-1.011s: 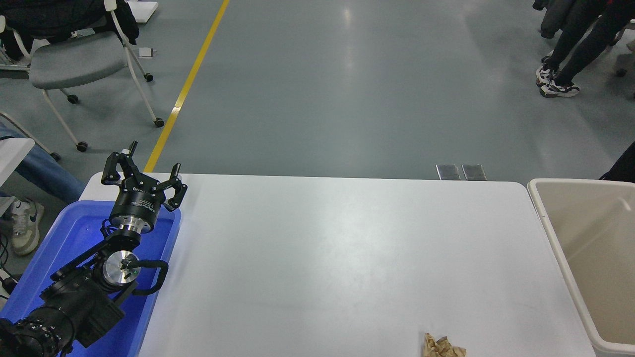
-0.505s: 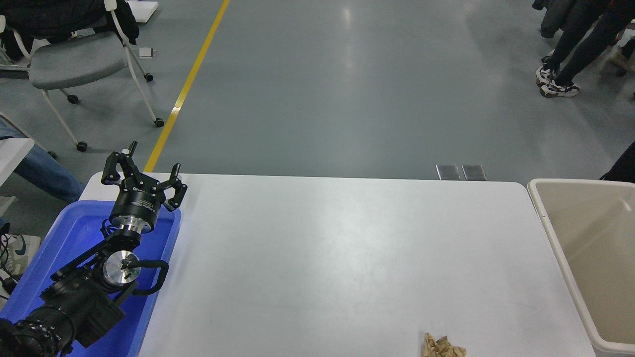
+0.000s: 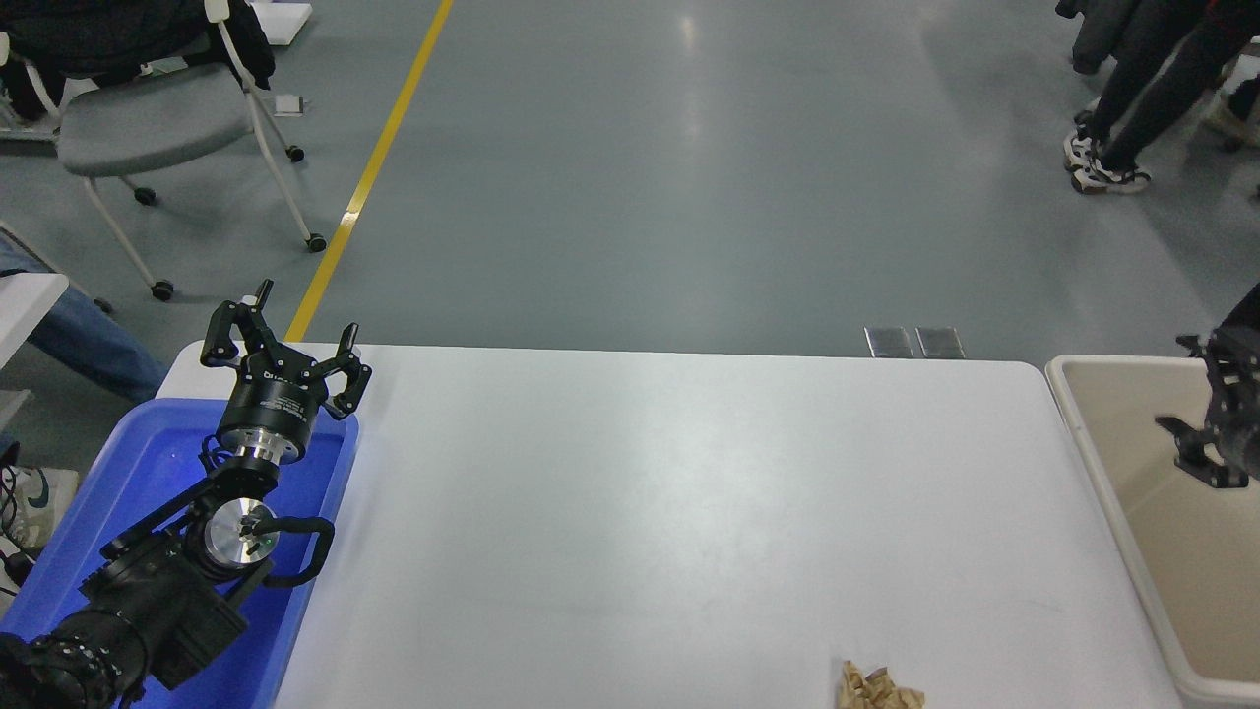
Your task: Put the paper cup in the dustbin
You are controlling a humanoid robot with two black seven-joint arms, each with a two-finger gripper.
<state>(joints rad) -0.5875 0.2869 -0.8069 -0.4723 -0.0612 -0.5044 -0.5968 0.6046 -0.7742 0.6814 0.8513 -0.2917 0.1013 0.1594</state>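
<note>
Crumpled brown paper wad (image 3: 879, 688) lies on the white tabletop (image 3: 689, 512) at its near edge, not far from the dustbin (image 3: 1102, 473). No paper cup shows anywhere. Beyond the wad, the right gripper (image 3: 1196, 404) hangs over the beige dustbin's interior, fingers spread and holding nothing. Well apart from the dustbin, the left gripper (image 3: 285, 350) is parked over the blue tray (image 3: 148, 463), fingers apart.

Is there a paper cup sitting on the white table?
No, the white table holds only a crumpled brown paper wad near its front edge.
</note>
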